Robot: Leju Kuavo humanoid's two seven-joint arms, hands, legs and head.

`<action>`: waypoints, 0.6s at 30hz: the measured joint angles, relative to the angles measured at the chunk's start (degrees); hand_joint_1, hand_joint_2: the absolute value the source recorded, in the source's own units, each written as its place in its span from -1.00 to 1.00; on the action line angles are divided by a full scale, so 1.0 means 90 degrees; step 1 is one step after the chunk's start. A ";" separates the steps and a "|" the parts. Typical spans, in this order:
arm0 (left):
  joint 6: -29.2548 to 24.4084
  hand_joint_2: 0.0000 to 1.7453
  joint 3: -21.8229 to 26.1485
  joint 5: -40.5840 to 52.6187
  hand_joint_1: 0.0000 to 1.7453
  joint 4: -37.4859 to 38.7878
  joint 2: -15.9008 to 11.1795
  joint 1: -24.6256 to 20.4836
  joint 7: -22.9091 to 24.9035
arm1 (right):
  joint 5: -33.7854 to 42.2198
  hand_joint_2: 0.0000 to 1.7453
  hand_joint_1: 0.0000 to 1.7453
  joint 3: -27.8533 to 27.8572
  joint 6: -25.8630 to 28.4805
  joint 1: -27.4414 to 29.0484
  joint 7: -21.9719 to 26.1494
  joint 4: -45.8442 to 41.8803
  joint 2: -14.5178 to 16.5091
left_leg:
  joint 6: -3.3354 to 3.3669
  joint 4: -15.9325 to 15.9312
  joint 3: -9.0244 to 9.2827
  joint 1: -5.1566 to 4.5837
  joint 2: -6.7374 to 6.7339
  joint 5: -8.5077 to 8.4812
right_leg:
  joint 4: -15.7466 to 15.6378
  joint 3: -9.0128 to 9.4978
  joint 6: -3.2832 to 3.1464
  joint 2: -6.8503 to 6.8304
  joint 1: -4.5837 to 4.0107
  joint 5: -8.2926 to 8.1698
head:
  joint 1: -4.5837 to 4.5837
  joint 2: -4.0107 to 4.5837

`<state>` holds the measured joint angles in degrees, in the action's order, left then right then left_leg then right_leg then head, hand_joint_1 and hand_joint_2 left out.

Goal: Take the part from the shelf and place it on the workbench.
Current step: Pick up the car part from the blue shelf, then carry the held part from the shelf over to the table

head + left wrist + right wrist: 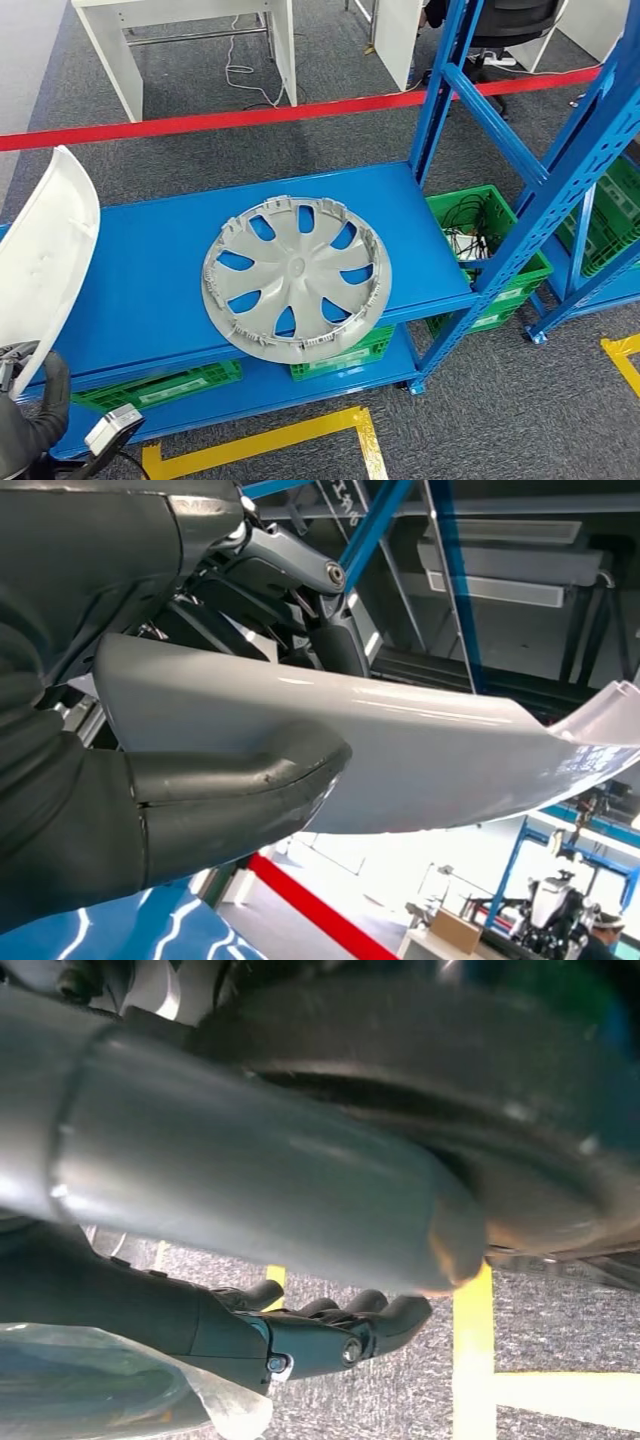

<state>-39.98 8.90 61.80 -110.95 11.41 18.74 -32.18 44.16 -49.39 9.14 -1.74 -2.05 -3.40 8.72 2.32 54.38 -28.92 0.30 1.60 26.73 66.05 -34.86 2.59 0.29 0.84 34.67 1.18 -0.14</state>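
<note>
The left robot hand (pixel 151 780) grips a curved white panel (pixel 423 750). A grey hubcap (pixel 296 278) lies on the blue shelf (pixel 143 270) to its right. The right robot hand (pixel 332 1335) hangs with fingers loosely apart, holding nothing.

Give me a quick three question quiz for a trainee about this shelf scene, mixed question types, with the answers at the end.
1. True or false: the grey wheel cover lies flat on the blue shelf.
2. Multiple choice: what does the left hand hold? A) a green crate B) a white curved panel C) a cable
3. Fill in: under the shelf board stand ______ crates.

Key
1. True.
2. B. The thumb presses on the white curved panel, which also shows at the left edge of the head view.
3. Green: the green crates sit on the lower level, and one with dark cables in it stands beyond the shelf's right end.
</note>
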 joint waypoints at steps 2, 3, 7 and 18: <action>0.0000 1.00 0.0002 0.0045 1.00 0.0000 0.0002 0.0006 0.0040 | 0.0005 -1.00 -1.00 -0.0001 -0.0001 -0.0008 0.0016 0.0036 0.0000 | -0.0014 0.0043 -0.0049 0.0014 -0.0023 -0.0002 | 0.0600 -0.0218 0.0051 -0.0003 0.0020 0.0182 | -0.0001 0.0000; 0.0000 1.00 0.0001 0.0063 1.00 0.0000 0.0002 0.0006 0.0051 | 0.0008 -1.00 -1.00 -0.0001 -0.0002 -0.0011 0.0024 0.0055 0.0000 | -0.0030 0.0072 -0.0070 0.0028 -0.0027 0.0001 | 0.0573 -0.0173 0.0076 -0.0004 0.0035 0.0086 | -0.0002 -0.0001; -0.0001 1.00 0.0001 0.0087 1.00 -0.0002 0.0000 0.0002 0.0086 | 0.0021 -1.00 -1.00 -0.0002 -0.0027 -0.0021 0.0092 0.0119 0.0029 | -0.0211 0.0288 -0.0193 0.0079 -0.0006 0.0061 | -0.0768 0.0606 0.0147 0.0058 0.0098 -0.0470 | 0.0025 -0.0001; 0.0000 1.00 0.0015 -0.0143 1.00 0.0039 0.0087 -0.0126 -0.0277 | 0.0101 -1.00 -1.00 -0.0001 -0.0122 -0.0040 0.0181 0.0259 0.0087 | -0.0410 0.2080 -0.0733 0.0087 -0.0096 0.1149 | -0.0825 0.0161 -0.0286 -0.0117 0.0005 -0.0759 | -0.0078 -0.0001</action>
<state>-39.98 9.04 60.52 -110.60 12.20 17.60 -34.68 45.06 -49.40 8.04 -2.10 -0.43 -1.08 9.51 -1.37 73.10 -35.52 1.08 0.73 37.07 58.62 -33.41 0.02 -0.76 0.88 27.84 0.48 -0.15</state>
